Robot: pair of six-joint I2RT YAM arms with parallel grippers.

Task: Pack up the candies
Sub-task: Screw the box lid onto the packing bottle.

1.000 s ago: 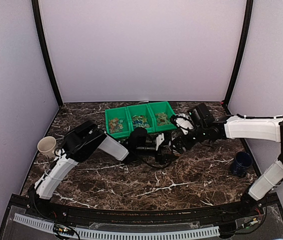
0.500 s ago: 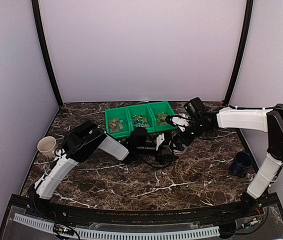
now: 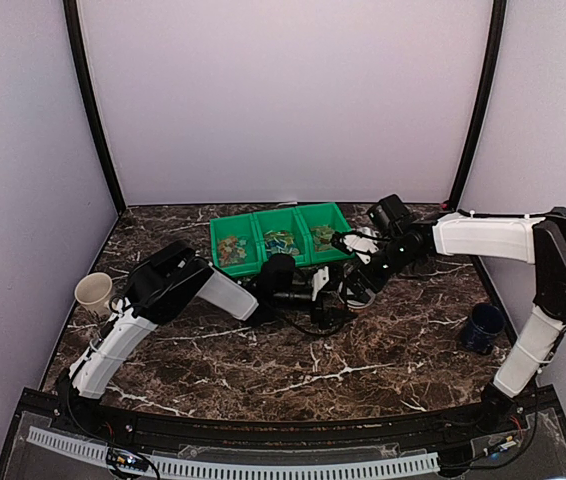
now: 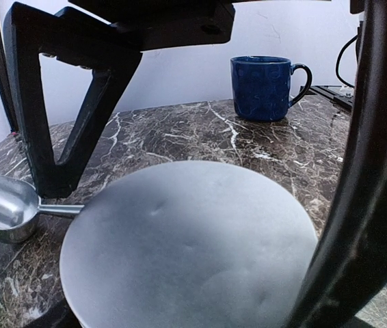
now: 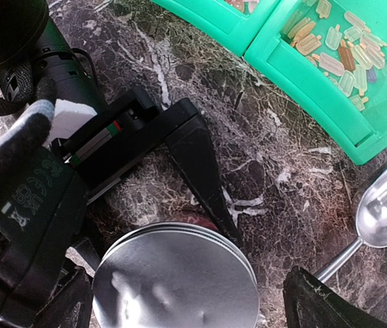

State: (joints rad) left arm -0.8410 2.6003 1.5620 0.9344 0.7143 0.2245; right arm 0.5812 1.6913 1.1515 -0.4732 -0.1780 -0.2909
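Right wrist view: the candies [image 5: 340, 48] are seen in the green bin [image 5: 303, 89], up and right of a round silver tin [image 5: 176, 280]. The tin is clasped between the left gripper's [image 5: 139, 232] fingers. The right gripper [image 3: 355, 285] is above the tin; its fingers are apart.

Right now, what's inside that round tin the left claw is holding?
Only the round tin's closed silver lid shows, so its contents are hidden. The left claw brackets it, a metal scoop lies beside it, and candies remain in the green bin.
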